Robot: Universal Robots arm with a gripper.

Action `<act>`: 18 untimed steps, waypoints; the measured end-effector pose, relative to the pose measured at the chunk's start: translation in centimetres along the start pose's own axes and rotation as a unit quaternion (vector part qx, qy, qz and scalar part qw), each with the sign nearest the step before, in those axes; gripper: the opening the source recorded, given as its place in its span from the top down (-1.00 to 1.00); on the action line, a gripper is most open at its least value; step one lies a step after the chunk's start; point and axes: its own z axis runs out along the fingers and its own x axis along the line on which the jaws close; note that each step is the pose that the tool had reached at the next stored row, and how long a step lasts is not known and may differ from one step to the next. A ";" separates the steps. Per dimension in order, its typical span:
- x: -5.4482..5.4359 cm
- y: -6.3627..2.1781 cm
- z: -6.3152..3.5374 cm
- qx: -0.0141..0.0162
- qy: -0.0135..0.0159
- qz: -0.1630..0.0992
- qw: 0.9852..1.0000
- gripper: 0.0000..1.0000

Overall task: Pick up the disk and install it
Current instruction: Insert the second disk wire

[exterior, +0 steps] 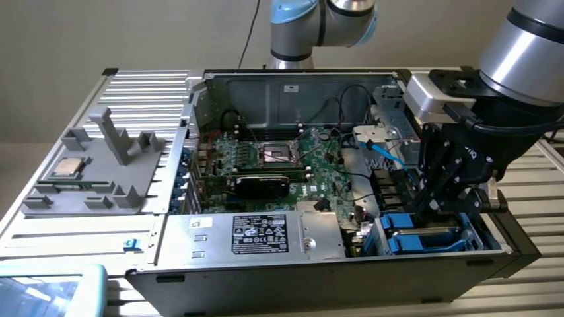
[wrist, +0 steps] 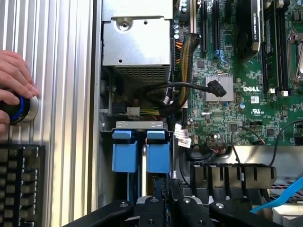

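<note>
Exterior view: gripper [exterior: 438, 206] lowered into the drive bay at the open computer case's [exterior: 291, 281] front corner, on the exterior view's right, fingers drawn narrow. Disk [exterior: 421, 236] lying directly beneath, blue carrier seated in the bay, long axis running along the case's side wall. Whether gripped or merely touched: cannot tell. Tight room, with power supply [exterior: 264, 236] alongside, cables and motherboard [exterior: 291, 162] behind. Ribbed metal counter [exterior: 150, 89] underneath; a person's hand [wrist: 14, 87] resting on a knob.
</note>
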 end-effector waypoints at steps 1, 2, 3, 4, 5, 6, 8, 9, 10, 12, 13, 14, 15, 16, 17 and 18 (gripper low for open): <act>0.0 0.00 0.02 0.000 0.000 0.000 1.000 0.69; 0.0 0.00 0.04 0.001 0.000 0.000 1.000 0.69; 0.0 0.00 0.07 0.001 0.000 0.000 1.000 0.69; 0.0 -0.01 0.11 0.001 0.000 0.000 1.000 0.69; 0.0 0.00 0.14 0.001 0.000 0.000 1.000 0.69; 0.0 0.00 0.16 0.002 0.000 0.000 1.000 0.69; 0.0 0.03 0.23 0.002 -0.001 0.000 1.000 0.69; 0.0 0.04 0.27 0.002 -0.001 0.000 1.000 0.69; 0.0 0.05 0.30 0.002 -0.001 0.000 1.000 0.69; 0.0 0.06 0.34 0.003 -0.001 0.000 1.000 0.69; 0.0 0.07 0.35 0.003 -0.001 0.000 1.000 0.69; 0.0 0.07 0.37 0.003 -0.002 0.000 1.000 0.69; 0.0 0.06 0.39 0.003 -0.002 0.000 1.000 0.69; 0.0 0.06 0.40 0.003 -0.002 0.000 1.000 0.69; 0.1 0.06 0.41 0.003 -0.002 0.000 1.000 0.69; 0.1 0.06 0.41 0.003 -0.003 0.000 1.000 0.69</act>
